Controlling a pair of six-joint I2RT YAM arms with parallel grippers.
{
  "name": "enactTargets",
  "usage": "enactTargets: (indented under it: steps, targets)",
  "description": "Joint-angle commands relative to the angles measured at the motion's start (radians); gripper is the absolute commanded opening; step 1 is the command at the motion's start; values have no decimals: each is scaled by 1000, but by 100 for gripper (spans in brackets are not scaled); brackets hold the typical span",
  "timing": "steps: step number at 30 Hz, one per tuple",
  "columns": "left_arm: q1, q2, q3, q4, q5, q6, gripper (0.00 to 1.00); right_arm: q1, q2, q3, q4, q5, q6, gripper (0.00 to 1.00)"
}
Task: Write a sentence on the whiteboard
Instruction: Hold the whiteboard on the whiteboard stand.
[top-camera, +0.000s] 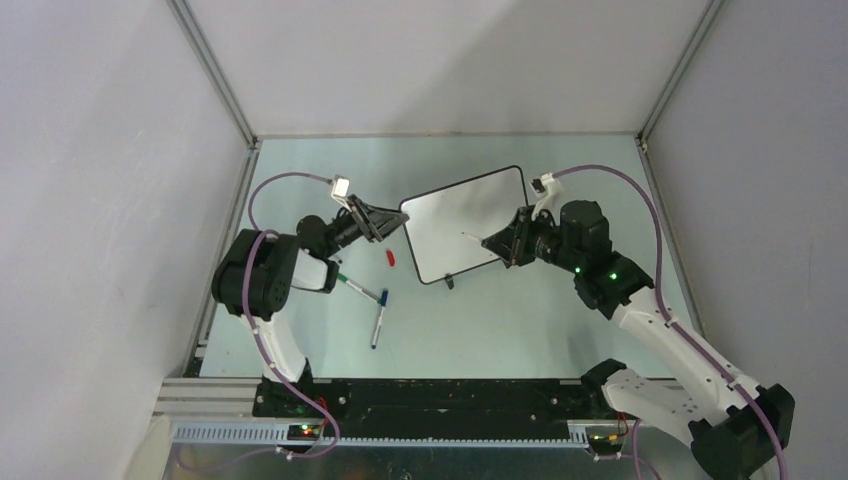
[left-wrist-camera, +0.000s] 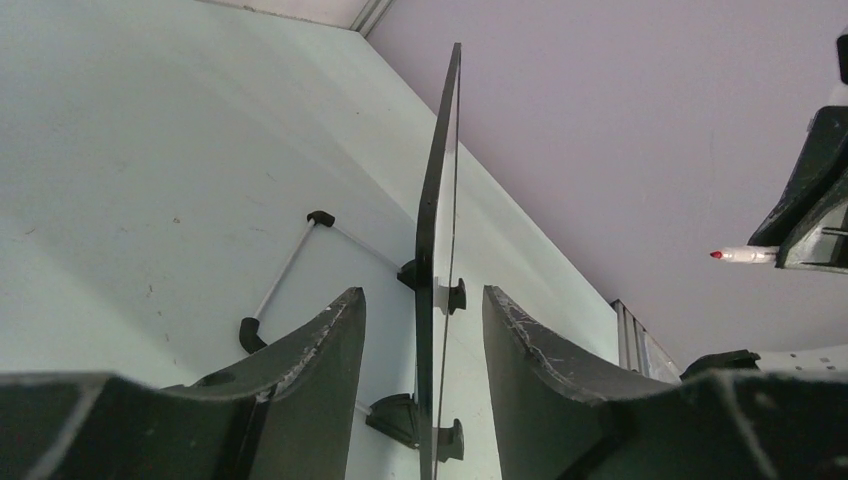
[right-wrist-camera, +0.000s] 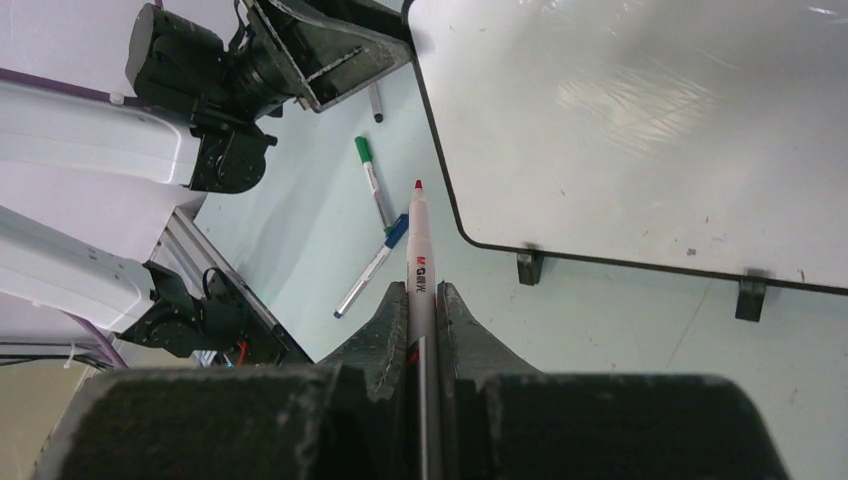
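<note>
The whiteboard (top-camera: 465, 222) stands on its black feet at the middle of the table, and its face is blank; no sentence shows on it. My left gripper (top-camera: 385, 222) is open, its jaws on either side of the board's left edge with a gap on each side; the board shows edge-on in the left wrist view (left-wrist-camera: 437, 200). My right gripper (top-camera: 505, 243) is shut on a red marker (right-wrist-camera: 421, 250). The uncapped red tip points toward the board (right-wrist-camera: 640, 130) and stays well off its face.
A red cap (top-camera: 391, 257) lies on the table left of the board's near corner. A green-capped marker (top-camera: 345, 283) and a blue-capped marker (top-camera: 378, 325) lie nearer the left arm's base. Grey walls close in the table on three sides.
</note>
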Motion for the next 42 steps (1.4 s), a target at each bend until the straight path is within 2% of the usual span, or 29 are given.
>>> enactTargets:
  steps: [1, 10, 16, 26, 29, 34, 42]
  targets:
    - [-6, 3, 19, 50, 25, -4, 52, 36, 59, 94, 37, 45, -12, 0]
    - [-8, 5, 21, 50, 28, -1, 48, 89, 168, 186, 33, 75, -9, 0]
    - [-8, 6, 22, 50, 30, -2, 37, 130, 253, 262, 22, 91, -17, 0]
    - [-9, 22, 35, 49, 35, -15, 36, 186, 361, 377, -12, 179, -51, 0]
    - [-9, 22, 36, 50, 35, -16, 35, 207, 397, 404, -27, 248, -71, 0]
    - [-9, 36, 52, 50, 47, -28, 22, 240, 419, 409, -9, 316, -92, 0]
    - [-8, 19, 36, 50, 36, -15, 14, 247, 443, 437, 3, 316, -106, 0]
